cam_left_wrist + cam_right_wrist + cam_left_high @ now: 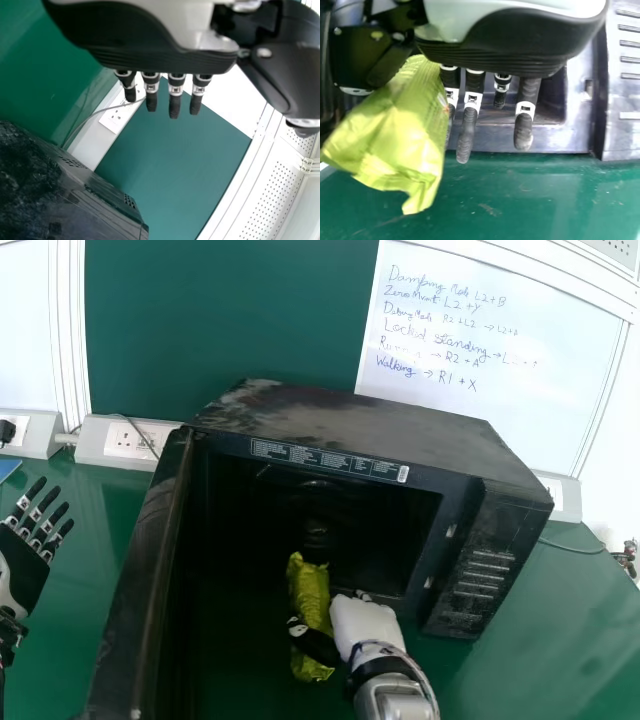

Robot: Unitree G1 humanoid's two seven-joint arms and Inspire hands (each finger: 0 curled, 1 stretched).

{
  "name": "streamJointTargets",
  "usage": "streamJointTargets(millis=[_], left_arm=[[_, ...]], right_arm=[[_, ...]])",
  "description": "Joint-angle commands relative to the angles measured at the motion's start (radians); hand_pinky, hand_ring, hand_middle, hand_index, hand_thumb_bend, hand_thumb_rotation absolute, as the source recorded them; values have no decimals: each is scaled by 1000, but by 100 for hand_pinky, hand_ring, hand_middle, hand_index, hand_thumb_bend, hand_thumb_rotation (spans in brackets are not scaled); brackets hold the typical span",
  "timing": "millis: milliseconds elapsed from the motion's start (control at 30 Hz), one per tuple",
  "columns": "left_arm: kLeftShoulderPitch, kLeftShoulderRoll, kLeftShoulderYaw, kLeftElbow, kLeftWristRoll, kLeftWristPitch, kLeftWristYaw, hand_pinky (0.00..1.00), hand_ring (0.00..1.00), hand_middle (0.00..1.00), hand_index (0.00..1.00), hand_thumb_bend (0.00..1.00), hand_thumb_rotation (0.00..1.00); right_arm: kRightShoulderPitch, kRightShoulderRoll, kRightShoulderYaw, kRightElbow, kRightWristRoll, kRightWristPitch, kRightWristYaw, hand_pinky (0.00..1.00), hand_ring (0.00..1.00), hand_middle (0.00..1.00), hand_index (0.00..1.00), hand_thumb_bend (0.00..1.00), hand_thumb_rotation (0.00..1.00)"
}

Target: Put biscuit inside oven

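Observation:
In the head view my right hand is at the mouth of the black oven, its dark thumb across the yellow-green biscuit packet. The packet's far end points into the dark cavity and its near end stays outside the front edge. From the right wrist view, the packet is pinched between the thumb and the fingers of my right hand. My left hand is off to the left of the oven with its fingers straight; the left wrist view shows this hand holding nothing.
The oven door stands wide open on the left, between the left hand and the cavity. Wall sockets and a cable lie behind it on the left. The oven rests on a green table.

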Motion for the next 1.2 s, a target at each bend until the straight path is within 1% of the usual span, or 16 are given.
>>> streamJointTargets(millis=[0, 167, 367, 567, 700, 767, 833, 967, 1167], left_arm=[[-6, 13, 10, 0, -8, -2, -4, 100, 100, 100, 100, 43, 25], [-3, 14, 6, -3, -4, -4, -4, 100, 100, 100, 100, 41, 25], [-4, 11, 6, -7, -8, -4, 3, 100, 100, 100, 100, 44, 26], [-3, 9, 7, -4, -8, -9, -6, 100, 100, 100, 100, 44, 26], [-6, 10, 8, -7, -13, -4, 9, 100, 100, 100, 100, 44, 26], [-6, 9, 8, -4, -14, -7, 2, 100, 100, 100, 100, 43, 26], [-3, 10, 5, -4, -6, -9, -5, 100, 100, 100, 100, 43, 26], [-5, 7, 4, -11, -9, -8, 5, 100, 100, 100, 100, 42, 27], [-4, 7, 4, -14, -13, -8, 10, 100, 100, 99, 100, 43, 25]], right_arm=[[-33, 39, -12, -17, 10, 15, -5, 17, 26, 47, 49, 53, 0], [-56, 42, -23, -13, 16, 29, -7, 15, 23, 47, 49, 53, 0], [-94, 32, -41, -1, 34, 34, -3, 13, 22, 47, 49, 53, 0], [-144, 38, -56, 23, 24, 49, 19, 13, 21, 47, 49, 53, 0], [-177, 44, -64, 40, 29, 64, 30, 13, 21, 47, 49, 53, 0], [-192, 42, -65, 51, 37, 68, 20, 13, 22, 47, 49, 53, 0], [-209, 43, -65, 66, 35, 75, 20, 12, 20, 47, 49, 53, 0], [-237, 44, -68, 94, 49, 86, 8, 13, 21, 47, 49, 53, 0], [-278, 35, -73, 141, 81, 96, -24, 13, 21, 47, 49, 53, 0]])
